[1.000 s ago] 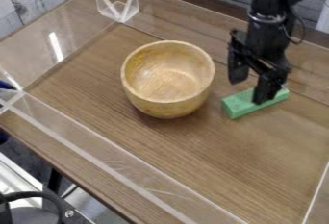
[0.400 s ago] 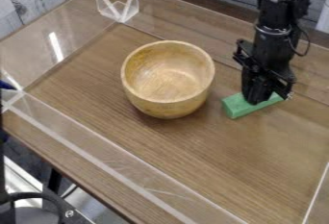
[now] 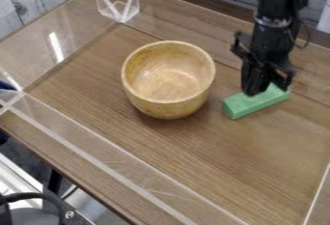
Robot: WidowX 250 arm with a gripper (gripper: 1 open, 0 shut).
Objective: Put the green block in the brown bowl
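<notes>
The green block (image 3: 244,106) lies to the right of the brown bowl (image 3: 162,104) on the wooden table, a small gap apart from it. My gripper (image 3: 267,88) points straight down over the block's far right end. Its black fingers are shut just above that end, and the block lies flat on the table. The bowl is a round light wooden one, upright, with nothing in it.
Clear acrylic walls (image 3: 77,132) fence the wooden table (image 3: 194,161) along the front, left and back. A small clear bracket (image 3: 116,5) stands at the back left corner. Bare tabletop stretches in front of the bowl and block.
The fingers went from wide open astride the block's far end to shut just above it. The hand has risen slightly, and the block's far end still lies flat on the table.
</notes>
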